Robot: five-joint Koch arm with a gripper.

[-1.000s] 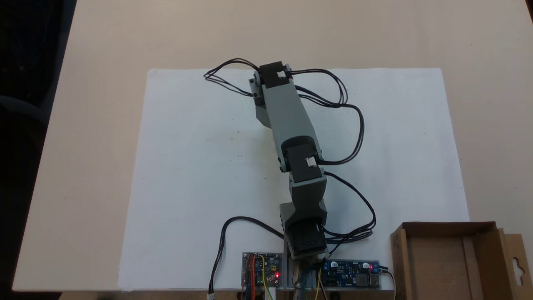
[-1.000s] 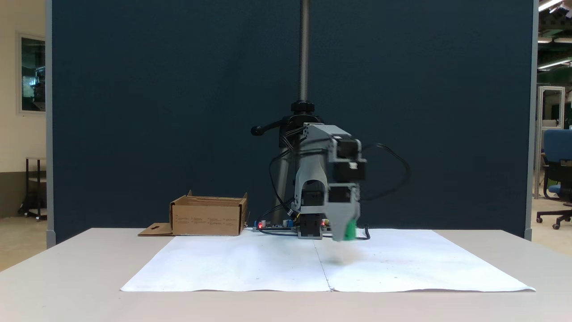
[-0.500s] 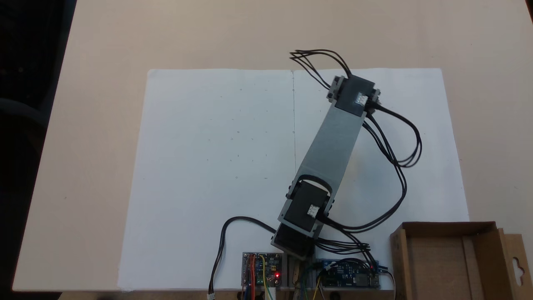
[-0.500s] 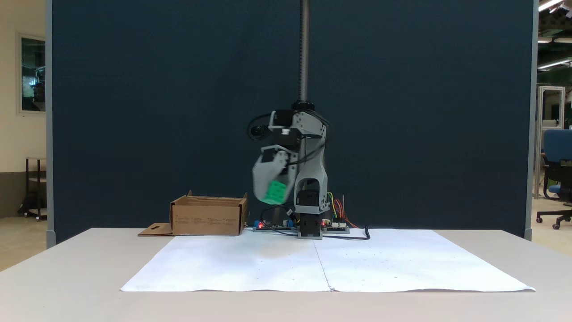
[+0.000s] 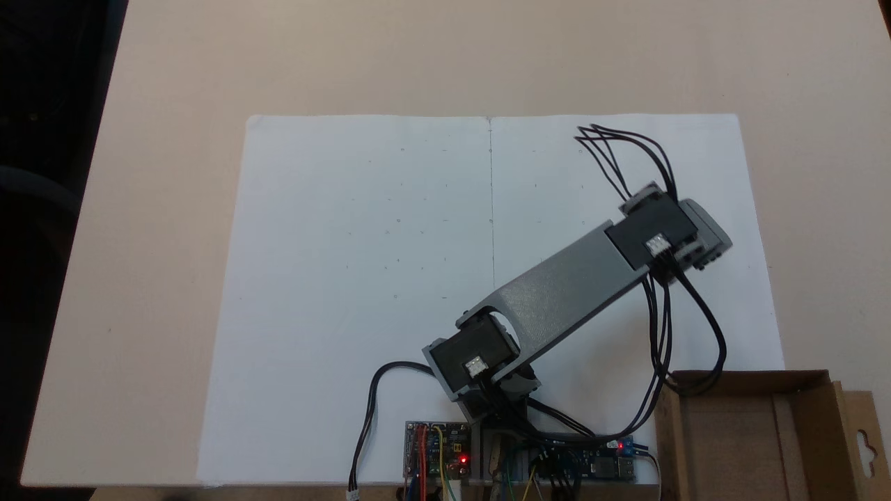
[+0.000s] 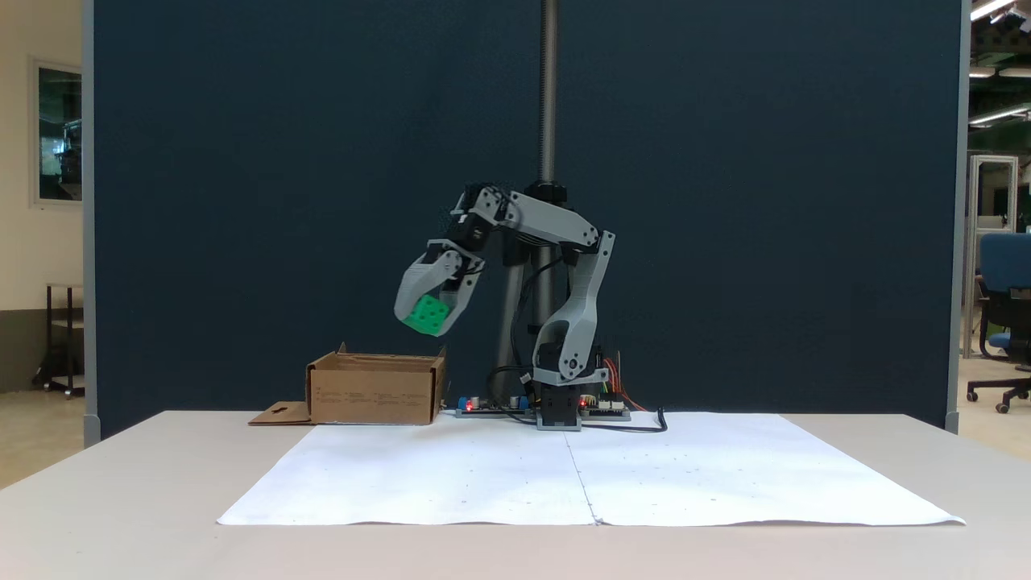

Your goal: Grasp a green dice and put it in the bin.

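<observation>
we read the task as roughly two thirds done: the grasp and the lift are finished, the carry is underway, and what is left is getting over the box and letting go.

near to far in the front fixed view: one white paper sheet (image 6: 592, 475) spread on one pale beige table (image 6: 121, 499); behind it the base of the grey plastic koch arm (image 6: 568, 322) with its circuit boards, two counted from above (image 5: 437, 449) (image 5: 592, 465); at about 9 o'clock from the base sits one brown corrugated cardboard bin (image 6: 375, 388) with low walls and a keyhole-cut side flap; furthest back one dark blue partition panel (image 6: 282, 161) and one blue office chair (image 6: 999, 314) at 3 o'clock.

the gripper (image 6: 427, 310) is clenched on the one small bright green plastic dice (image 6: 427, 314), pips visible, held in the air well clear of the table. it hangs at about 1 o'clock from the bin, above rim height and just over or just beside the near-arm wall; we cannot tell which from this angle.

in the top-down fixed view the wrist (image 5: 668, 233) is at 11 o'clock from the bin (image 5: 748, 438) and looks short of the opening, and the dice is hidden under the arm there. bin interior looks bare in the part we see, so nothing is dropped yet.

counts: dice 1, bin 1, arm 1, gripper 1.
</observation>
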